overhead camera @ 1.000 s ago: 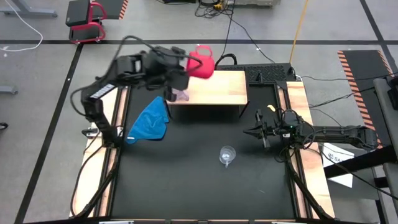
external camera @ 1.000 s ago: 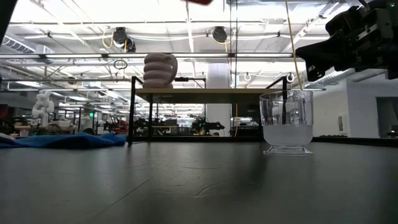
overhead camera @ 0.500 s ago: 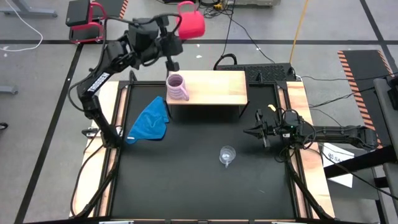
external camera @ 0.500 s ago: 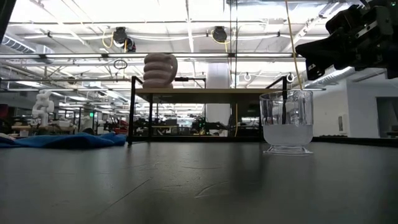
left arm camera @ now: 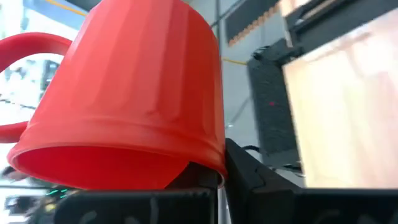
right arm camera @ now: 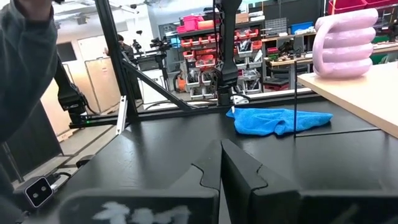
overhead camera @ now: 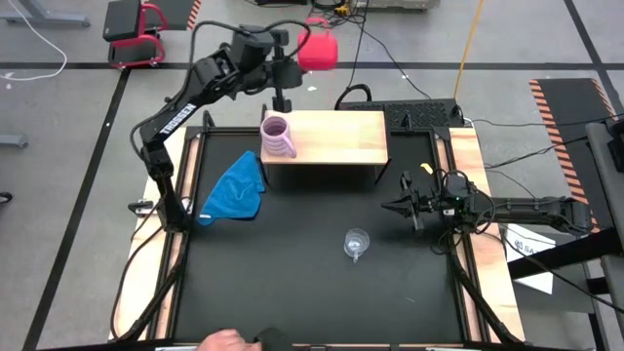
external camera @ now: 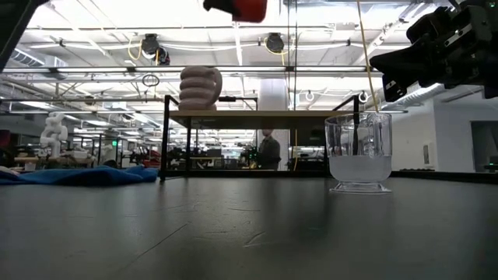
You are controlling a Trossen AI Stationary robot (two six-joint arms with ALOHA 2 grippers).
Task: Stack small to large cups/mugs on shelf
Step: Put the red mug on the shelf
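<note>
Black tabletop point(overhead camera: 292, 283) fills most of the overhead shot, with a big workshop behind it in the level view. Toward the upper middle of the overhead frame stands the wooden shelf point(overhead camera: 341, 139), and the ribbed pink mug point(overhead camera: 277, 136) sits upright on its left end.

Left claw point(overhead camera: 289, 60) is up near the top centre of the overhead frame, beyond the shelf's back edge and clear of the pink mug. It's clamped tight on the red mug point(overhead camera: 320, 52), which hangs high in the air. From the wrist camera the mug looks tipped, mouth down toward the camera, with the fingers pinching its rim.

Right claw point(overhead camera: 399, 208) is parked at the middle right of the overhead frame, fingers closed on nothing, just waiting. The glass cup point(overhead camera: 357, 243) stands on the tabletop a bit below centre, well apart from the shelf. A blue cloth point(overhead camera: 234, 190) lies left of centre, near the shelf's left leg.

So I'd call this the carry step for the middle-sized mug: the big one is placed and the red one is airborne. Next move, I'd guess, is bringing it in to the right of the pink mug, then lowering it onto the shelf before letting go. Handles could clash, so lining them up matters. Glass cup goes last.
</note>
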